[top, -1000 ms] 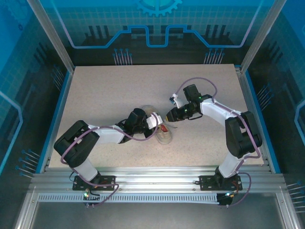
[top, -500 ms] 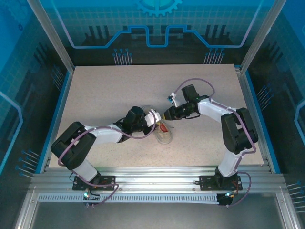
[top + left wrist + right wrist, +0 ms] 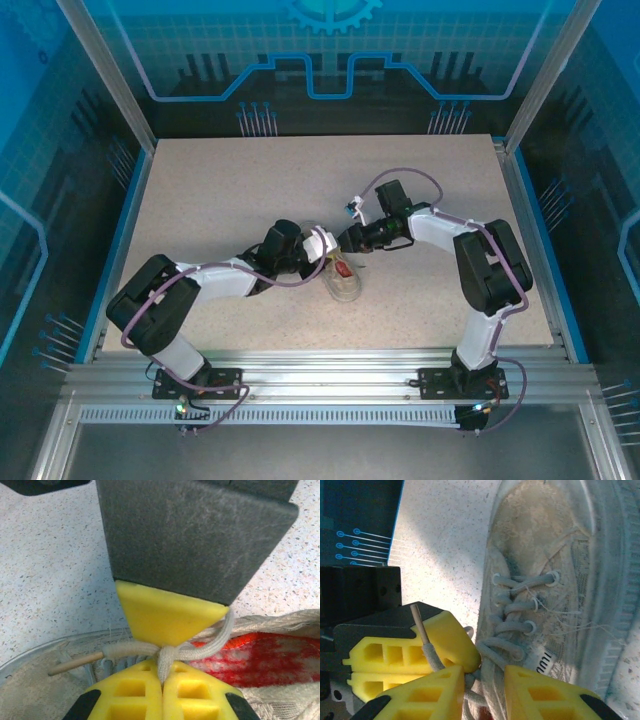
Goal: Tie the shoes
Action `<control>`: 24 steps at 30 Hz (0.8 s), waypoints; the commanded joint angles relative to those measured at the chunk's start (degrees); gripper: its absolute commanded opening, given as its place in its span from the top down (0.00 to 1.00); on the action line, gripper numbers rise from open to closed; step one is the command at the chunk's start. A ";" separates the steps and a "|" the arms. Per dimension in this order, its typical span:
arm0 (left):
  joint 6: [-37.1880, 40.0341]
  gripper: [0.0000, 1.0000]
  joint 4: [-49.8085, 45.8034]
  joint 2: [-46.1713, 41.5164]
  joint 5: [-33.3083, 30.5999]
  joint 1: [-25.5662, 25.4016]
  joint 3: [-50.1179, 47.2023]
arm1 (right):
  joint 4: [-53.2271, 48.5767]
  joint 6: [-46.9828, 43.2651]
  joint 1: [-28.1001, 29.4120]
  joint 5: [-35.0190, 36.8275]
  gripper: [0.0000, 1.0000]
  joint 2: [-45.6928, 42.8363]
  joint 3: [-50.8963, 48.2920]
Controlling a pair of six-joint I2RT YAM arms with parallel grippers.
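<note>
One sneaker: whitish-grey, standing on its sole near the middle of the table, between the two arms, with its toe toward the far edge.
Table: speckled beige top; the shoe is the one loose thing on it.
Laces: thin and white, criss-crossed through the eyelets over the tongue. The free strands are gathered at the front of the shoe's opening, where the two pincers come together.
Red patch: inside the shoe's opening, just beside the gathered strands.
Left pincer: its yellow fingers are pressed together on a strand of lace, which comes out between the tips. It reaches the shoe from the left, low over the opening.
Lace tip: a stiff tan end sticking out sideways from the crossing of strands just above the left fingertips, free of both pincers.
Right pincer: its yellow fingers are spread, with lace strands and the top of the tongue lying in the gap. I cannot tell whether either finger presses on a strand. From the left wrist, a loop of lace curves round one side of its yellow tip, and that tip sits right against the left fingertips.
Arms: both bend inward and meet tip to tip over the shoe's middle.
</note>
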 commanded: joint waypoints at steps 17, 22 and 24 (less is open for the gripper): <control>-5.23 1.00 1.72 1.55 -3.69 0.99 2.52 | 1.93 1.67 0.34 -6.41 0.88 0.65 -0.85; -5.88 1.00 5.24 1.96 -2.83 1.04 1.39 | 1.24 1.87 0.29 -3.84 0.76 0.22 -0.46; -6.03 1.00 6.52 1.83 -2.55 1.06 0.92 | 0.06 0.99 0.32 -2.79 0.75 -0.01 -0.02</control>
